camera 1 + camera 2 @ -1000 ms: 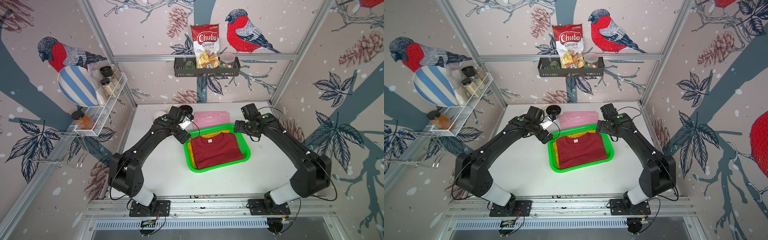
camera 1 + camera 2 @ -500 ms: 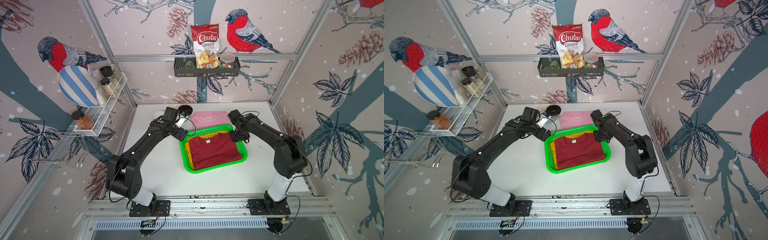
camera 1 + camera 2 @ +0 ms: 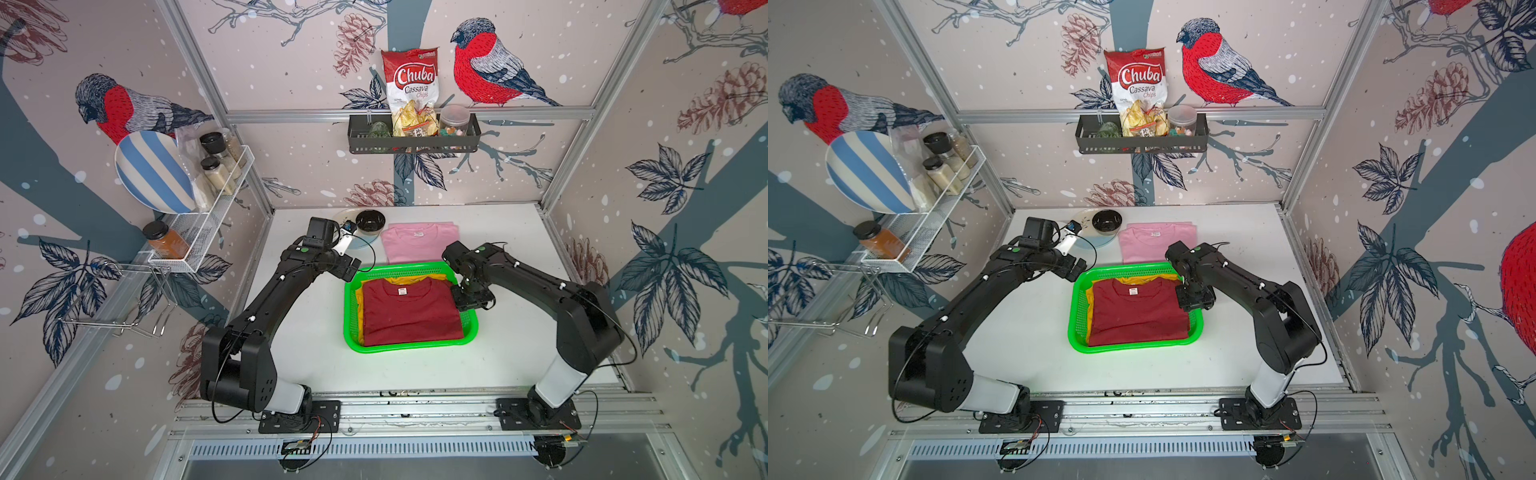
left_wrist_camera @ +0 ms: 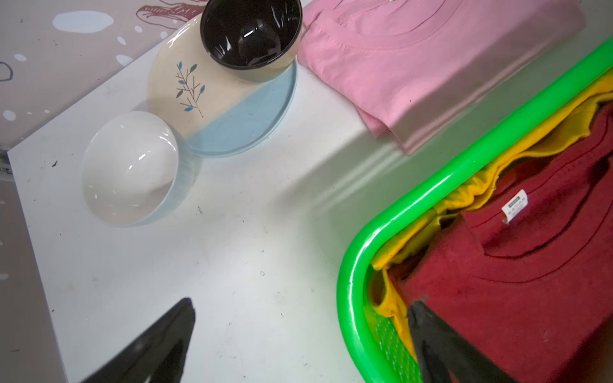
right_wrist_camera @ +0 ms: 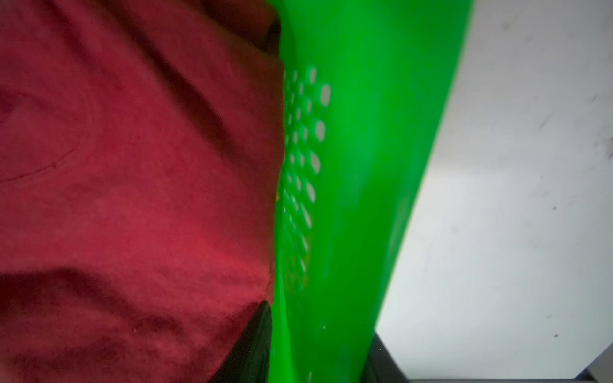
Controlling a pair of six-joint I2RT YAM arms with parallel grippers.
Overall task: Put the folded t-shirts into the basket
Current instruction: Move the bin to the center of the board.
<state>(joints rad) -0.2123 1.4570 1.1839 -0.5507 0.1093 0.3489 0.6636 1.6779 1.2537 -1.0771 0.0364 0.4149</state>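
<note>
The green basket point(image 3: 409, 348) point(image 3: 1133, 348) sits mid-table. In it the dark red t-shirt point(image 3: 409, 311) point(image 3: 1138, 311) lies on the mustard yellow one point(image 3: 359, 307) point(image 4: 481, 185). The pink t-shirt point(image 3: 415, 245) point(image 3: 1154, 245) point(image 4: 431, 66) lies folded on the table just behind the basket. My right gripper point(image 3: 471, 299) point(image 5: 320, 320) is shut on the basket's right wall point(image 5: 358, 165), one finger inside against the red shirt point(image 5: 132, 165), one outside. My left gripper point(image 3: 353, 268) point(image 4: 300, 301) is open over the basket's far left corner point(image 4: 351, 265), holding nothing.
A black bowl point(image 4: 252, 36) on a plate point(image 4: 245, 126) and a white bowl point(image 4: 129, 165) stand at the back left, close to the pink shirt. A black shelf basket point(image 3: 413, 141) hangs on the back wall, a white wire rack point(image 3: 208, 224) on the left wall.
My right gripper came down and shut on the basket's right wall. The basket with the two shirts slid a little to the left. My left gripper drew back slightly, still open.
</note>
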